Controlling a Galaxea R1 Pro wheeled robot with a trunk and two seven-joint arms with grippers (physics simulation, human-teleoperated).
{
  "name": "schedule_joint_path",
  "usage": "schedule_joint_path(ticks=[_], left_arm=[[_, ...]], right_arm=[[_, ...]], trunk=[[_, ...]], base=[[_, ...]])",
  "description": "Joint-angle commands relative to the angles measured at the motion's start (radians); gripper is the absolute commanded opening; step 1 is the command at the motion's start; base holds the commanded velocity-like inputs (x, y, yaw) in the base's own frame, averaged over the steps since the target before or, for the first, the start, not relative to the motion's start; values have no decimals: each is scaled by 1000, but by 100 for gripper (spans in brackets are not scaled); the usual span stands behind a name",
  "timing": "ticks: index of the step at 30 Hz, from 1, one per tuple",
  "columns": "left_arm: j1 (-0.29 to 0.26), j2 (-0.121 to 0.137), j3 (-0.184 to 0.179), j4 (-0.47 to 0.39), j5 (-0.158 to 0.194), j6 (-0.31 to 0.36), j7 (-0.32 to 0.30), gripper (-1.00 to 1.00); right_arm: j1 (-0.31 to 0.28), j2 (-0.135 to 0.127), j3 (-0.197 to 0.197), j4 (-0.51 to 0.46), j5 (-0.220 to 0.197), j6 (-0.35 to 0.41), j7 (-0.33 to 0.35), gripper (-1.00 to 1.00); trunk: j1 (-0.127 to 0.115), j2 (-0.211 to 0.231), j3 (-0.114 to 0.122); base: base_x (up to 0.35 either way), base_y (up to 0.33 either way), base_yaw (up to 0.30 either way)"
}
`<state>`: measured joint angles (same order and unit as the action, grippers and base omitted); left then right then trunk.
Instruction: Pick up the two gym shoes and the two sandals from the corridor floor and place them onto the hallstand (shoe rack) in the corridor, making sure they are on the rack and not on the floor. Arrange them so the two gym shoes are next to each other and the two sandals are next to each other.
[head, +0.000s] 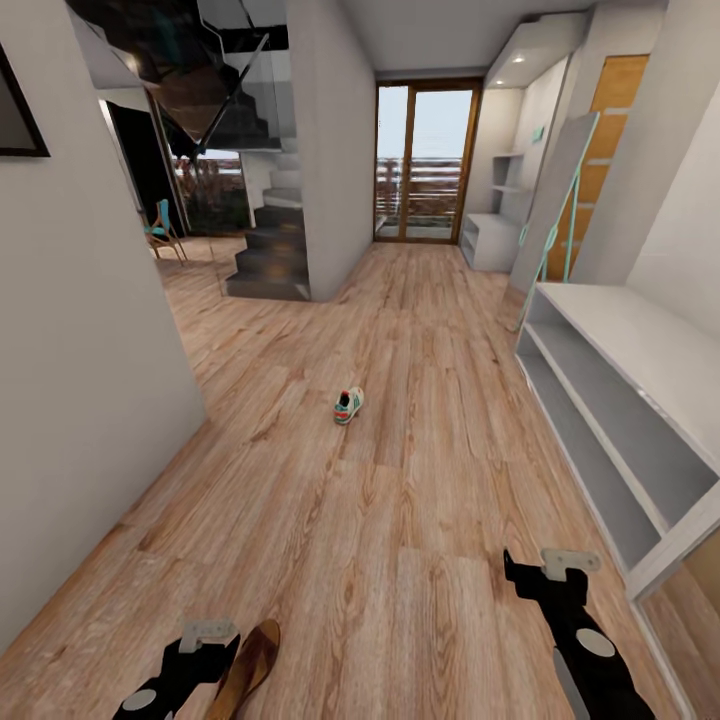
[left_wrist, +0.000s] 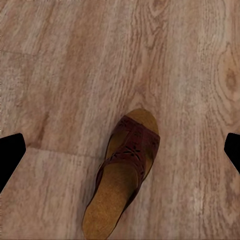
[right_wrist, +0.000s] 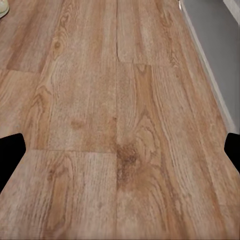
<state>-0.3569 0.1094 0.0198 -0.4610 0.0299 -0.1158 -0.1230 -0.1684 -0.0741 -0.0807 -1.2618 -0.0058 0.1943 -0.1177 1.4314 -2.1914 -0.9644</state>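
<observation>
None of the four pieces of footwear had made it onto the hallstand (head: 640, 350) as far as I could see from the head camera: its pale bench top and the two open slots below, running along the corridor's right side, looked bare in the part that showed. One gym shoe (head: 348, 405), white with green stripe and a red-orange patch, sat alone on the corridor floor (head: 400, 520) out ahead of me, well apart from the rack and from both arms. Close in, a brown sandal (head: 248, 665) lay on the planks just beside my left gripper (head: 205, 640), which hung low over the floor; I judged the sandal untouched, resting on the wood rather than lifted. My right gripper (head: 550, 572) hovered over bare planks near the rack's front edge, carrying nothing. I could find neither the second gym shoe nor the second sandal, so I counted all four as left to do. On the left wrist camera the sandal (left_wrist: 122, 172) lay flat between the two dark fingertips (left_wrist: 10, 155), which stood far apart at the frame's edges, so that gripper was spread wide and empty, seemingly lined up for a pick. On the right wrist camera the fingertips (right_wrist: 11, 157) were likewise wide apart with only wood grain between them, the grey edge of the hallstand (right_wrist: 215, 45) off to one side, and a pale scrap in one corner too small for me to name.
</observation>
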Motion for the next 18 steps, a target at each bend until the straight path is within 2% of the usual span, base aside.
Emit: schedule_joint_path(ticks=[1,8,11,12,18], left_arm=[[-1,1,2,-1,-2,-2,-6,100],[-19,10,3,-5,-61,-1,-10,100],[-41,11,3,0,-93,0,-26,100],[-53,11,3,2,-109,3,-42,100],[-82,13,3,7,-141,45,-93,100]], right_arm=[[0,-1,1,-11,-1,11,-4,100],[-1,-3,2,-91,-2,54,-4,100],[-6,-4,2,-140,-2,113,-3,100],[-13,-5,2,-166,-2,156,-3,100],[-53,-5,2,-208,-1,286,-2,100]], trunk=[[4,-8,-4],[31,-57,-26],[42,-78,-35],[46,-85,-39],[69,-127,-57]], base=[[0,0,0],[0,0,0],[0,0,0],[0,0,0],[0,0,0]])
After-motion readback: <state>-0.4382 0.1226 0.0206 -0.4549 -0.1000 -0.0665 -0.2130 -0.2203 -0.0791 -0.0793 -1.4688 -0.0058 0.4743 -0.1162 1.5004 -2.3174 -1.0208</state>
